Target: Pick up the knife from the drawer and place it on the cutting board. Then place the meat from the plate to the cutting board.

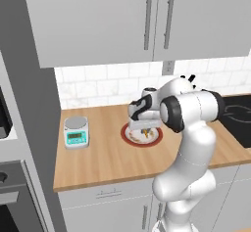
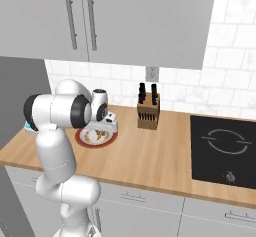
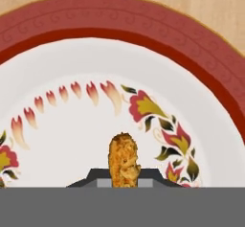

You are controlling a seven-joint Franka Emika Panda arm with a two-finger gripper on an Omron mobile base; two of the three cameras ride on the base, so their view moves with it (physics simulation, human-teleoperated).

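the left base view looks forward and down from behind the arm's left, over the wooden table to the plate by the tiled wall. the right base view faces the same table and plate from behind the right, taking in more table toward the stovetop. the hand view sits very close above the plate, looking down at it.

Teal scale, knife block, cooktop.

White arm, dark joints
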